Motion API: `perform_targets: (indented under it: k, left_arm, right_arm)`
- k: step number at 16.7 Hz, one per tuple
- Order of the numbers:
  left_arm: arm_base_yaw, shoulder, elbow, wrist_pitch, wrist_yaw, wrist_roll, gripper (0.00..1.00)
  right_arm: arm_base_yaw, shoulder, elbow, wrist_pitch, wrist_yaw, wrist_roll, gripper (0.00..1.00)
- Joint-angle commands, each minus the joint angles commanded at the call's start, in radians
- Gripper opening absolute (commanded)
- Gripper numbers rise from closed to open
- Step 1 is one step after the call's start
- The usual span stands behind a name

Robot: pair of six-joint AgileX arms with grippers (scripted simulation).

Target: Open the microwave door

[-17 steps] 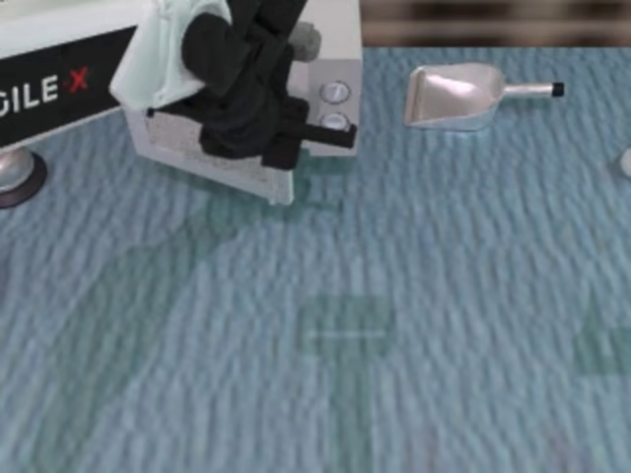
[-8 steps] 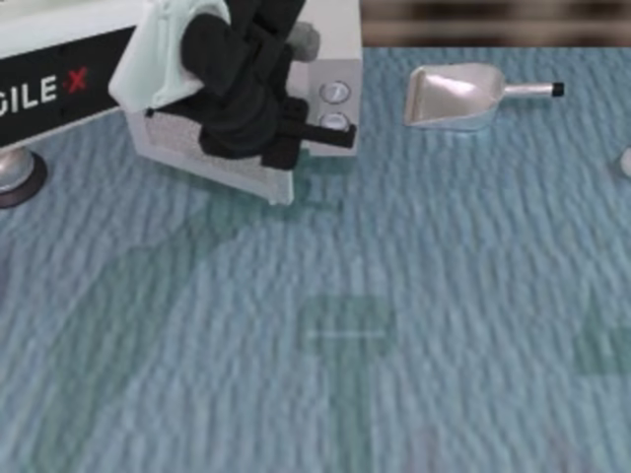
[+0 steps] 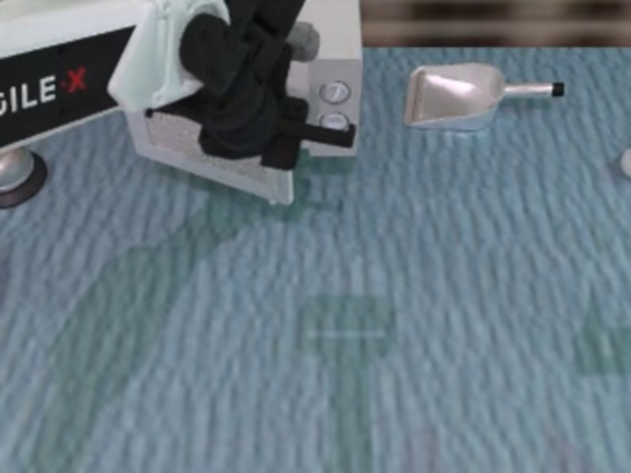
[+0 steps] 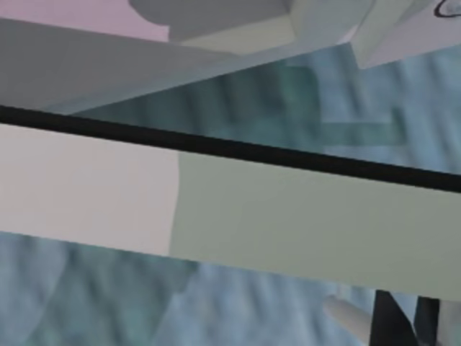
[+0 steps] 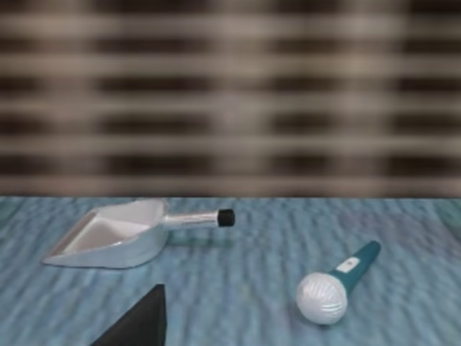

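The left end effector (image 3: 296,148) is sitting at the free edge of the microwave door (image 3: 232,169); whether it is gripping cannot be told. The door is standing slightly ajar from the microwave (image 3: 330,59) behind it. A metal scoop (image 3: 454,96) is lying well to its right on the table (image 3: 394,325).

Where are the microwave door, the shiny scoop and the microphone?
microwave door (image 3: 258,180), top view, on its speckled window.
scoop (image 3: 449,96), top view, on its silver bowl.
microphone (image 5: 322,298), right wrist view, on its round mesh head.

Simulated tabletop rig — blue cloth table (image 3: 444,296), striped backdrop (image 5: 230,94).
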Motion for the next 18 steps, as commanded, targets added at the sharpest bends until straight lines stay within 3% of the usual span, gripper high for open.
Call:
perform_targets:
  k: [7,14,18]
  left_arm:
    - [-0.005,0.001,-0.004,0.002,0.007,-0.001,0.0]
    - [0.029,-0.074,-0.106,0.032,0.067,0.118,0.0]
    - [0.031,-0.083,-0.109,0.038,0.072,0.126,0.0]
  right_arm:
    - [0.0,0.0,0.0,0.0,0.0,0.0,1.0]
    - [0.0,0.0,0.0,0.0,0.0,0.0,1.0]
    - [0.0,0.0,0.0,0.0,0.0,0.0,1.0]
